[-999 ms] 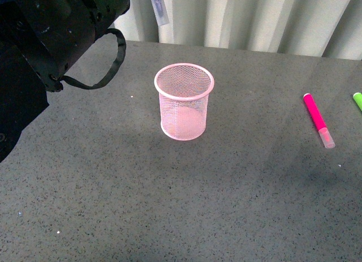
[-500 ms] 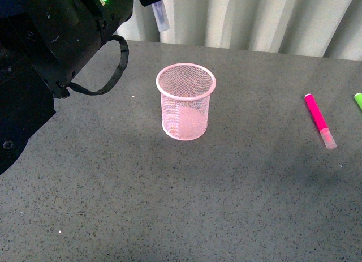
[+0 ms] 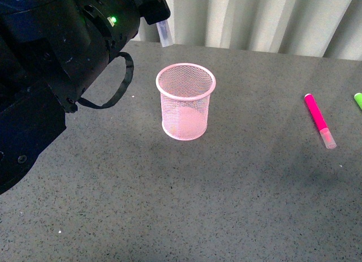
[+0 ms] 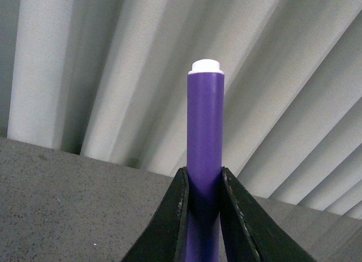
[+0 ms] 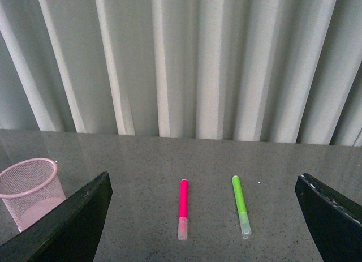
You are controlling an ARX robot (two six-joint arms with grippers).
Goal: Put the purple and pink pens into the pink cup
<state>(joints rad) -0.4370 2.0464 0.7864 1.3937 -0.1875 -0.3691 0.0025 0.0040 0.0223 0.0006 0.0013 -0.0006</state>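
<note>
The pink cup [image 3: 185, 112] stands upright in the middle of the grey table; it also shows in the right wrist view as the pink cup [image 5: 29, 191]. My left gripper [image 3: 154, 6] hangs above and behind the cup's left side, shut on the purple pen [image 4: 205, 120]. Only the pen's pale cap [image 3: 164, 33] pokes down below the fingers in the front view. The left gripper [image 4: 203, 177] clamps the barrel on both sides. The pink pen [image 3: 317, 116] lies flat at the right, seen again as the pink pen [image 5: 183, 200]. My right gripper [image 5: 203, 180] stands wide open above the table, holding nothing.
A green marker [image 5: 240, 202] lies beside the pink pen, and its tip shows at the green marker [image 3: 358, 99] on the right edge. A pleated white curtain [image 3: 254, 18] backs the table. The bulky left arm [image 3: 51, 64] fills the upper left.
The left arm has come down and to the right with the purple pen, so the pen's cap sits lower and closer to the cup. Cup and pink pen have not moved.
</note>
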